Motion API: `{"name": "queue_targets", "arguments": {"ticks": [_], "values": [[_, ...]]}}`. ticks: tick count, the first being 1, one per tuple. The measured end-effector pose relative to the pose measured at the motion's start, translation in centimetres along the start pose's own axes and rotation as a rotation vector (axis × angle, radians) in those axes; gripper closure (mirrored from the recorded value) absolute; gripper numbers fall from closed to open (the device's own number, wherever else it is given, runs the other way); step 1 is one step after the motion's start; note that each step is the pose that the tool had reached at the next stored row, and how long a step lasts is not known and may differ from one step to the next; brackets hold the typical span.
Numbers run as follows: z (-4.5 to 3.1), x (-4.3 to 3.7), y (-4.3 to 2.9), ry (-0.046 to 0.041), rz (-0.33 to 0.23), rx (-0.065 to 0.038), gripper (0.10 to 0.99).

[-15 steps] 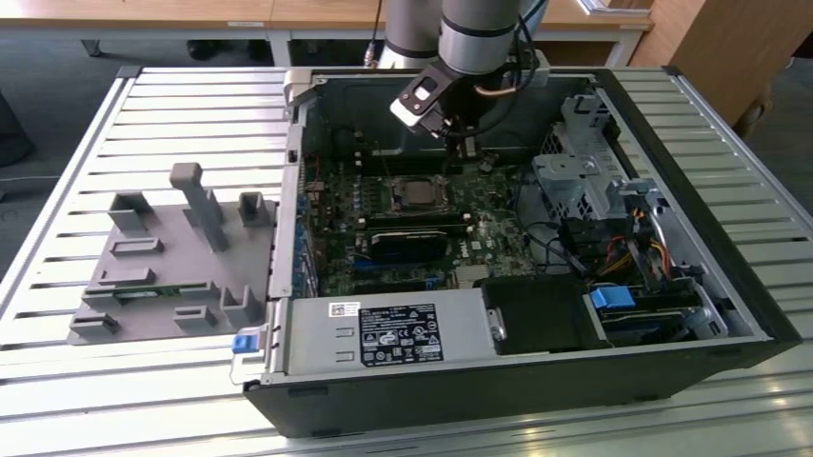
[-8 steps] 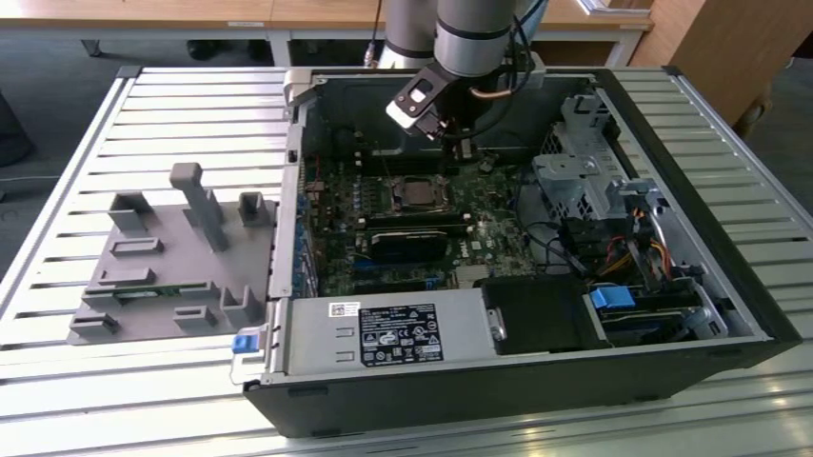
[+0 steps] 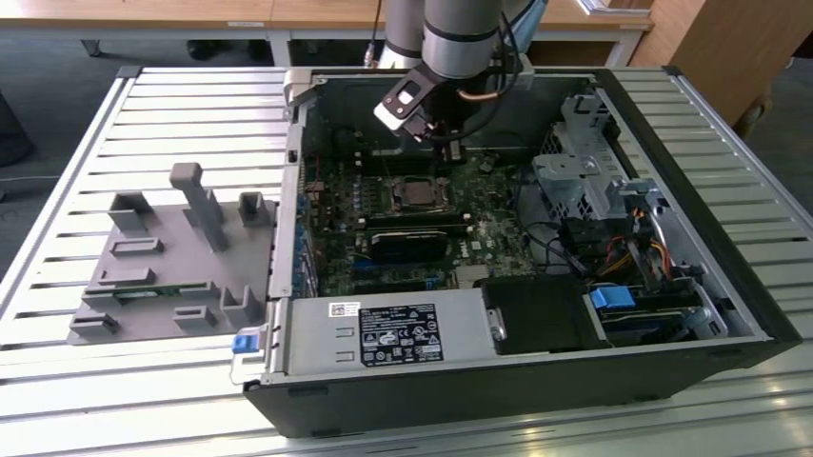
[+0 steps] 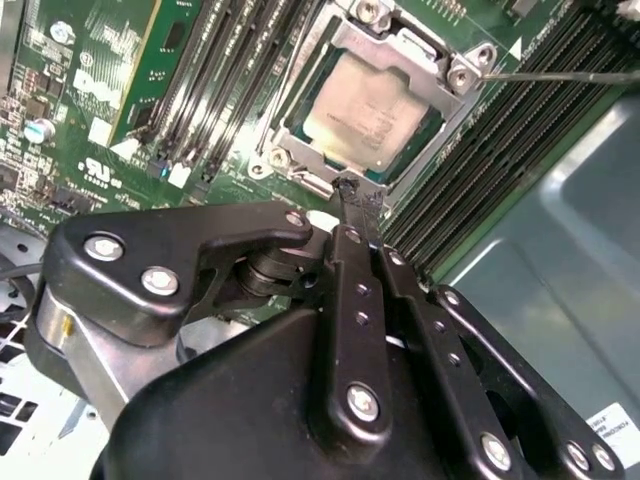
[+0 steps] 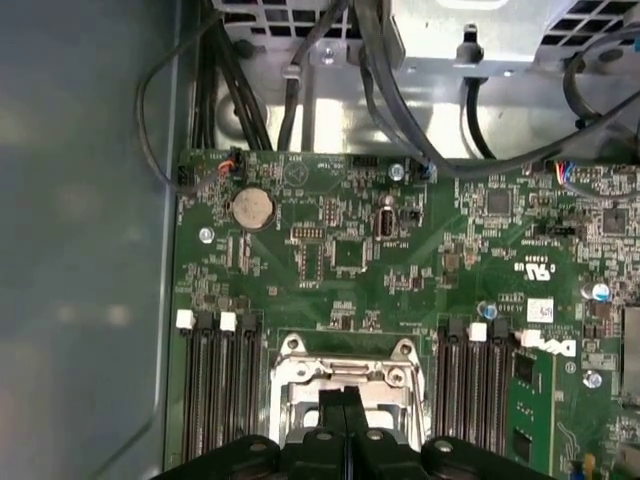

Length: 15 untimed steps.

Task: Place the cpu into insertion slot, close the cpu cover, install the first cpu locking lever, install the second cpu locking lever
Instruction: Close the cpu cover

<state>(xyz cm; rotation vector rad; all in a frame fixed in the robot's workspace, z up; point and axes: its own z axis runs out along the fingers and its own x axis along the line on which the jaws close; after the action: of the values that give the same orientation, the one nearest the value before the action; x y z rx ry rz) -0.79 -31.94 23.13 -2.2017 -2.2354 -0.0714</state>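
- Gripper (image 3: 445, 141) is down inside the open computer case (image 3: 508, 405), hanging over the motherboard just beyond the insertion slot (image 3: 417, 193); the arm drops in from above the case's far wall
- Fingers (image 4: 350, 260) are pressed flat together in both wrist views, nothing visible between them; the hand is closed and empty
- There's the cpu (image 4: 365, 110), dull silver top up, seated square in the slot; the cpu cover (image 4: 400, 45) lies down around it, its frame bordering the chip on all sides
- In the second wrist view the gripper (image 4: 355, 195) has its tips right at the cover's outer edge, near one corner; touching or a hair apart, I cannot tell
- A thin metal rod (image 4: 560, 75) runs out from another corner of the cover, across the memory slots (image 4: 500, 140); whether it is latched is not clear
- Tight quarters here; memory slots (image 5: 215, 390) flank the socket on one side and a second bank (image 5: 475, 385) on the other, each just beside the cover's rim
- In the first wrist view the gripper (image 5: 345, 410) sits centred over the socket; the grey case wall (image 5: 80, 250) stands close past one slot bank; open green board leads to a coin battery (image 5: 252, 207) and cables (image 5: 290, 90) beyond
- Exterior view: drive cage (image 3: 578, 181) at the exterior view's right, power supply (image 3: 381, 333) on the near side, a grey fixture (image 3: 166, 257) well apart on the slatted table (image 3: 128, 400)
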Motion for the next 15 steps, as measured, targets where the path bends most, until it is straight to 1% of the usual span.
{"name": "queue_targets", "arguments": {"ticks": [4, 7, 10, 12, 15], "values": [[0.11, -0.17, -0.03, 0.0010, 0.000, 0.008, 0.980], [0.36, -0.56, -0.34, 0.0017, -0.005, 0.009, 0.980], [0.61, -0.62, -0.91, 0.0022, -0.018, 0.009, 0.980], [0.72, -0.62, -1.51, 0.0020, -0.023, 0.009, 0.980], [0.79, -0.61, -2.21, 0.0021, -0.023, 0.009, 0.980]]}}
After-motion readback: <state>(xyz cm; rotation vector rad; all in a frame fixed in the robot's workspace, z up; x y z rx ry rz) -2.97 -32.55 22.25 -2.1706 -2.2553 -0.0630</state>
